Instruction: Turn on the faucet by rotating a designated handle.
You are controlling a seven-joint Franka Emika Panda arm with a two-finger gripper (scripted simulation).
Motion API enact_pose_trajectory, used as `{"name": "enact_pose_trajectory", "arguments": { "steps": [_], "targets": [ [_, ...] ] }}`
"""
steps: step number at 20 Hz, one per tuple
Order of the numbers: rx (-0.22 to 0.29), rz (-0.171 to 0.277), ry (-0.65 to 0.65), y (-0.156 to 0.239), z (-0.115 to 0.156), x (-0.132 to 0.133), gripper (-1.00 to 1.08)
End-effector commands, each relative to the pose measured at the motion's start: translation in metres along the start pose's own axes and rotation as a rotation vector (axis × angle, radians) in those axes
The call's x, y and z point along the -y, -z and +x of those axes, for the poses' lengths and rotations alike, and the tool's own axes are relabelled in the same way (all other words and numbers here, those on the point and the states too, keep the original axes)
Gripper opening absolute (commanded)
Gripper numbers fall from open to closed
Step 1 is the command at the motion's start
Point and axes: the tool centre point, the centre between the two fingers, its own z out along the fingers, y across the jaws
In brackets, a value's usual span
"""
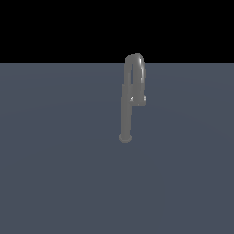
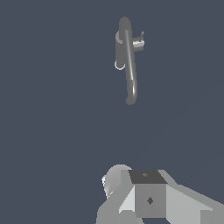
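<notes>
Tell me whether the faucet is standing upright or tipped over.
Upright. In the exterior view the faucet rises straight from its round base on the grey floor, its arched spout at the top.

Dim, flat simulator lighting in both views; no cast shadows on the slate floor (image 1: 55, 173). Faint specular streak on the faucet (image 1: 125, 105) spout arch. Black band above the horizon. Low-res, soft jagged edges; no blur, no edge distortion.
</notes>
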Motion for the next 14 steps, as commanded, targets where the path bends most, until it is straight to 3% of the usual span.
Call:
{"name": "enact_pose_trajectory", "arguments": {
  "steps": [1, 7, 14],
  "targets": [
    [0.015, 0.013, -0.014, 0.0, 0.005, 0.001, -1.0],
    [0.071, 0.065, -0.067, -0.001, 0.025, 0.002, -1.0],
    [0.17, 0.157, -0.159, -0.006, 0.06, 0.002, -1.0]
  ]
}}
